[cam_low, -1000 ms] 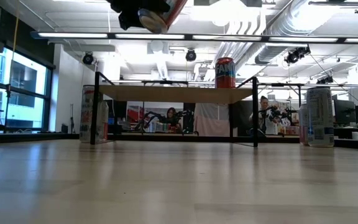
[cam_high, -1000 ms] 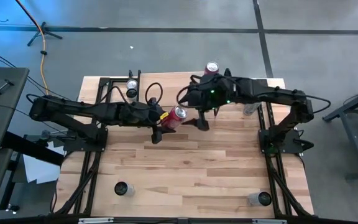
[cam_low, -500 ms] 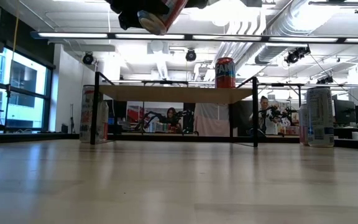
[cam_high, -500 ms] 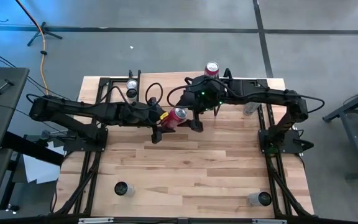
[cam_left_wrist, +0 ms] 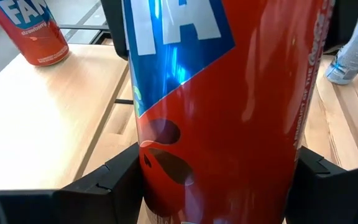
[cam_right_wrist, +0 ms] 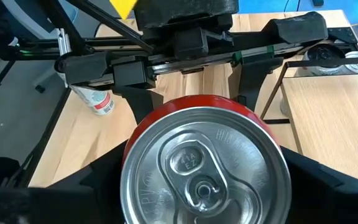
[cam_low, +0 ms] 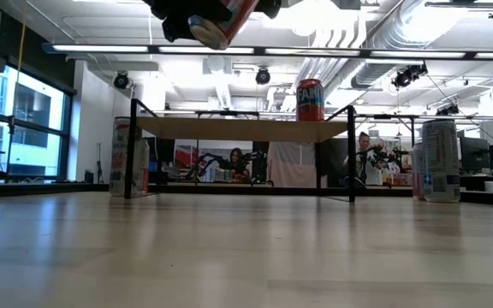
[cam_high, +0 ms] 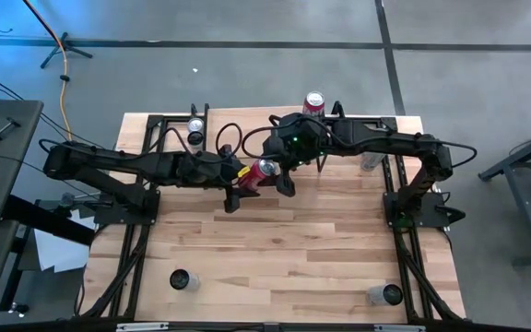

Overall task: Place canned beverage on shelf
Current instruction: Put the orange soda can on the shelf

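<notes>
From above, 7 cans showed: 1 red can (cam_high: 262, 171) held off the table (cam_high: 275, 249) between the left gripper (cam_high: 245, 177) and right gripper (cam_high: 280, 175), 1 on the shelf (cam_high: 247, 124), 5 others around the table.

At table level, the shelf (cam_low: 240, 129) carried 1 upright red can (cam_low: 310, 100).

In the left wrist view, its fingers (cam_left_wrist: 114, 177) clamped the can (cam_left_wrist: 222, 106).

In the right wrist view, its fingers (cam_right_wrist: 114, 165) flanked the can's top (cam_right_wrist: 205, 165); grip unclear.
</notes>
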### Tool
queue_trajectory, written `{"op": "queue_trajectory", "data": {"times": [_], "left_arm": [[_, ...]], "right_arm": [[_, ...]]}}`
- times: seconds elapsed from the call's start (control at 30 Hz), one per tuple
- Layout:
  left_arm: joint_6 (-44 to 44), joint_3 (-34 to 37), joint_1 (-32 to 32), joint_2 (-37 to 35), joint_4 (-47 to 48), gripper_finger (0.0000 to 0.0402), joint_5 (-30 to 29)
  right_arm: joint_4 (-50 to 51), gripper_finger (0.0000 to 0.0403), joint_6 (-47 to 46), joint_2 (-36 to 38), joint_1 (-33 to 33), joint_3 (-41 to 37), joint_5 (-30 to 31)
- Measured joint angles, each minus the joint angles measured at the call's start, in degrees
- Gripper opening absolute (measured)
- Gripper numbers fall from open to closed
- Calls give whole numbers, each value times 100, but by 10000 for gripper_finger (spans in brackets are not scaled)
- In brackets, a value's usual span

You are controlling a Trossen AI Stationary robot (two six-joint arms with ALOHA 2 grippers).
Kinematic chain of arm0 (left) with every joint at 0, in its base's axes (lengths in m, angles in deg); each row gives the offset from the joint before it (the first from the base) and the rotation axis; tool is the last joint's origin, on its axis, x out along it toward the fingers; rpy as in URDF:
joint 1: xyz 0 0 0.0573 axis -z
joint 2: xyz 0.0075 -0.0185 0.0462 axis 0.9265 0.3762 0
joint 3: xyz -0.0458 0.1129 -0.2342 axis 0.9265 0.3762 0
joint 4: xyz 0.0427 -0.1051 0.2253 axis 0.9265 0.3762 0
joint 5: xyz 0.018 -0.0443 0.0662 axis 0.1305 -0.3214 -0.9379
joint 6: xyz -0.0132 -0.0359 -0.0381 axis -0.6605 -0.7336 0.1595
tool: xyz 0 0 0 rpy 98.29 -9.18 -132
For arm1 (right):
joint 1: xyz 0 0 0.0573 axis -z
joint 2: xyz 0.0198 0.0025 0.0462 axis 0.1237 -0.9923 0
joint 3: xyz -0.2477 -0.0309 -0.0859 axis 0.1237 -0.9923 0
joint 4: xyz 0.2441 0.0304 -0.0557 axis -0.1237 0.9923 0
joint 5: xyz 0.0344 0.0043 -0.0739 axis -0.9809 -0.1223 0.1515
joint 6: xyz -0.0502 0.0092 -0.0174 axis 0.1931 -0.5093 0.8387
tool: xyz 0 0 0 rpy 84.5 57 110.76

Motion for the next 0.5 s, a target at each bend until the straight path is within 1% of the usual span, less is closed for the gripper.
{"op": "queue_trajectory", "data": {"times": [0.1,0.13,0.23,0.3,0.4,0.5], "left_arm": [[10,0,0,2,1,232,1],[47,0,0,2,1,239,2],[192,-4,0,-8,32,285,-4],[137,-103,-43,-31,189,317,-17],[73,-431,-111,-39,923,355,-15],[154,-769,-181,-37,1790,375,-34]], "right_arm": [[7,287,-13,3,0,0,2],[7,287,-19,4,0,0,12],[1,287,-54,4,0,0,70],[123,287,-67,16,18,-5,8],[309,287,81,82,90,-20,27],[772,287,136,290,219,-15,101]]}}
